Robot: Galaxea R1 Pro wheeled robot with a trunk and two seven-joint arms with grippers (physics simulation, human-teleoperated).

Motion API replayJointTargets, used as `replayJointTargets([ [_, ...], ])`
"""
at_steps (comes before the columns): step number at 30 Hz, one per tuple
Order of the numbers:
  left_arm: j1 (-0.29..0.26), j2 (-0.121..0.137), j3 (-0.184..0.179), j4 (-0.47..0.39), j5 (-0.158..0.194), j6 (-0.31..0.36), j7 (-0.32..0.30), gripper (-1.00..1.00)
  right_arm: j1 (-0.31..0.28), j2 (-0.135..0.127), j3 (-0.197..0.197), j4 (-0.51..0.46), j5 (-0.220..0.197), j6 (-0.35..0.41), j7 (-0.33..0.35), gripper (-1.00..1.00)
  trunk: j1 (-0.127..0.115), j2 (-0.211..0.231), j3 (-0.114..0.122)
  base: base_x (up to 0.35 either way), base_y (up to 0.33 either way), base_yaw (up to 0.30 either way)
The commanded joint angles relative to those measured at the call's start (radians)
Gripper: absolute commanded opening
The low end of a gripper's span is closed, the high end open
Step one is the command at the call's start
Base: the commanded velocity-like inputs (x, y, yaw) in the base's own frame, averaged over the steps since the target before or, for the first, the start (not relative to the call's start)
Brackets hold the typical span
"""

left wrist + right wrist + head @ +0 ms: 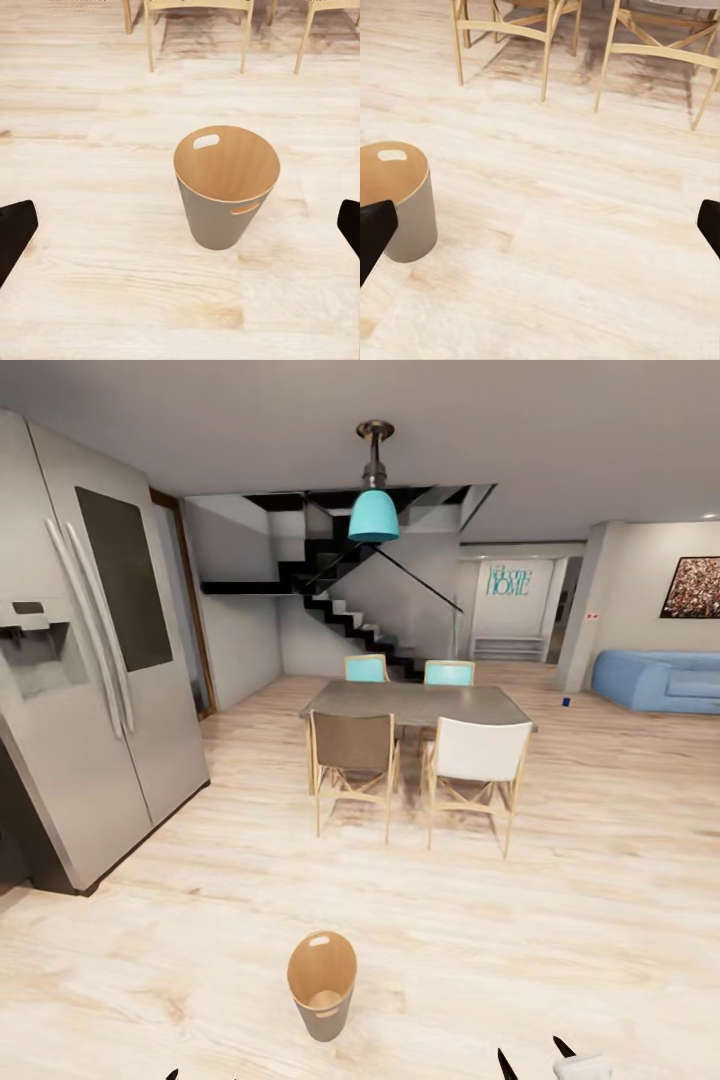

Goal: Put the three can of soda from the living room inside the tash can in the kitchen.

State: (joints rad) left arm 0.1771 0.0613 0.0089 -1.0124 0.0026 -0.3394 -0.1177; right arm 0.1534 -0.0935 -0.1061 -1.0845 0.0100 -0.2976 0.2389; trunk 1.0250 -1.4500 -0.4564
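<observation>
The head view takes in the whole room: a steel fridge [90,660] at the left, a dining table [415,703] with four chairs in the middle, stairs [350,615] behind, a blue sofa [660,680] far right, and a tiny blue thing [566,702] on the floor near the sofa, too small to identify. The wrist views show floor detail instead. The tash can [322,985] stands upright on the wooden floor [560,900], well apart from fridge and chairs, with open floor all round. In the left wrist view the tash can [227,187] sits ahead, centred between the fingers of the left tool [180,229], which are spread wide. The right tool [540,232] is likewise spread apart, the bin [401,199] off by one finger
</observation>
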Motion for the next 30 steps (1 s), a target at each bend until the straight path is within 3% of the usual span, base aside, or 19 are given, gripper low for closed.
replayJointTargets([
  [1, -0.001, 0.000, 0.000, 0.000, 0.000, 0.000, 0.000, 1.00, 0.000, 0.000, 0.000, 0.000, 0.000, 0.000, 0.000, 1.00, 0.000, 0.000, 0.000, 0.153, 0.291, 0.004],
  [20, -0.004, 0.000, -0.001, 0.013, 0.000, -0.001, -0.002, 1.00, -0.002, 0.013, 0.001, 0.000, -0.006, 0.007, -0.002, 1.00, 0.000, 0.000, -0.001, 0.143, 0.296, 0.001],
  [25, -0.002, 0.000, -0.001, 0.014, 0.000, -0.003, -0.003, 1.00, -0.004, 0.044, -0.008, 0.007, -0.008, 0.023, -0.004, 1.00, 0.000, 0.000, -0.006, 0.126, 0.153, 0.000],
  [30, -0.002, 0.000, -0.001, 0.014, 0.000, -0.003, -0.003, 1.00, -0.005, 0.048, -0.009, 0.008, -0.008, 0.048, -0.003, 1.00, 0.000, 0.000, -0.012, 0.141, 0.143, 0.000],
])
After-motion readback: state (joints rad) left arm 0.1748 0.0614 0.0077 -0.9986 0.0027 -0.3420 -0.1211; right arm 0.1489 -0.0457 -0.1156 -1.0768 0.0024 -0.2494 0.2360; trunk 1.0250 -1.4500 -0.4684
